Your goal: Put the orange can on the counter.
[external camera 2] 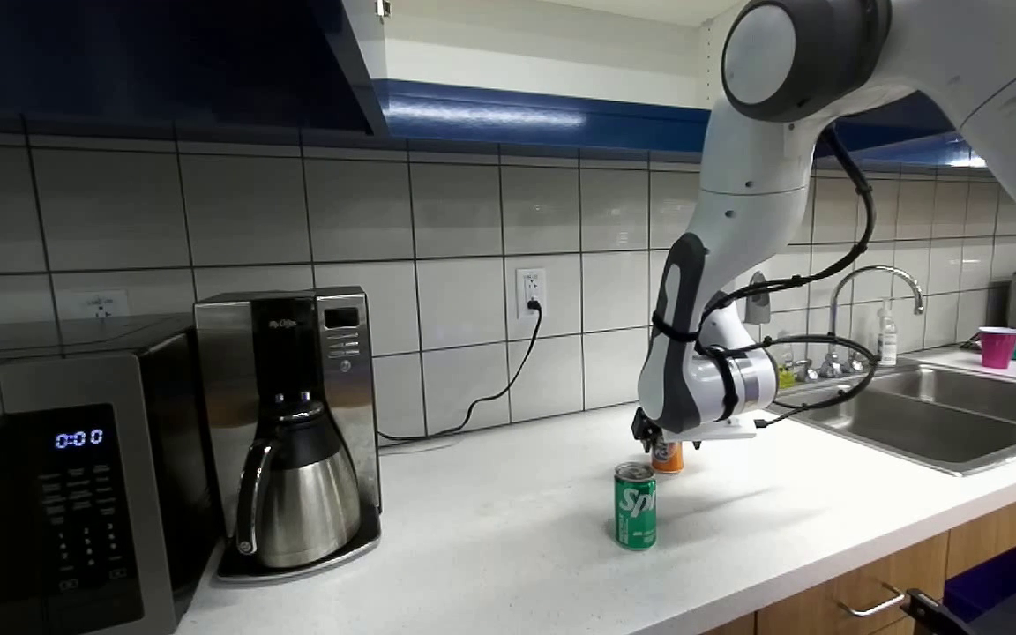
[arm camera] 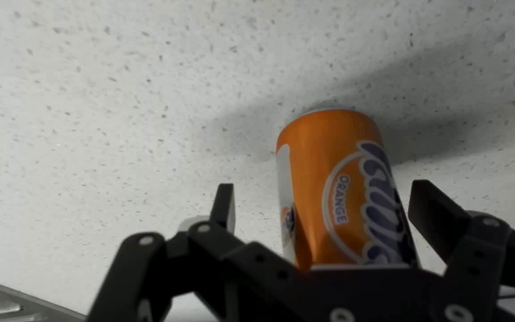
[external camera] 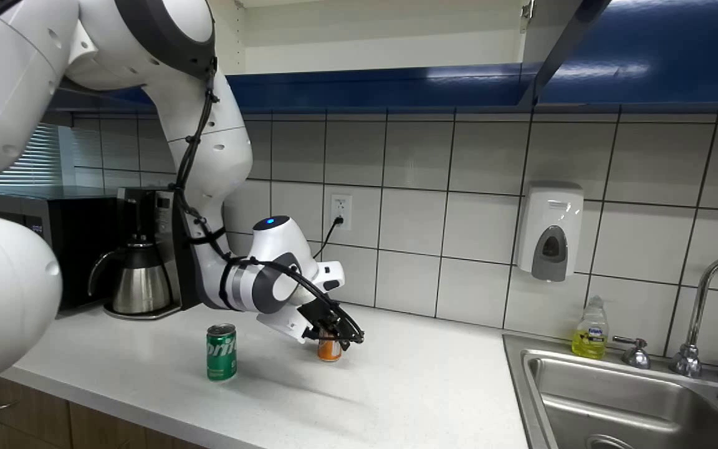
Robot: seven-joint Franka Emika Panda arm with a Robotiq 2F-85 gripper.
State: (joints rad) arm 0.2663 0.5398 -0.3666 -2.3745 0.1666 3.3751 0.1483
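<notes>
The orange can (external camera: 329,351) stands upright on the pale counter (external camera: 409,386). Its upper part is hidden behind the gripper in both exterior views; it also shows in an exterior view (external camera 2: 668,458). In the wrist view the orange can (arm camera: 333,188) is between the two fingers, its near end hidden by the gripper body. My gripper (arm camera: 323,197) is open around the can, with a wide gap on the left and a narrow gap on the right. The gripper (external camera: 335,337) is low over the counter, pointing down at the can.
A green can (external camera: 221,352) stands on the counter near the orange can. A coffee maker (external camera 2: 296,423) and microwave (external camera 2: 76,476) stand at one end. A steel sink (external camera: 524,399) with a yellow soap bottle (external camera: 591,330) is at the other. A blue cabinet (external camera: 371,87) hangs above.
</notes>
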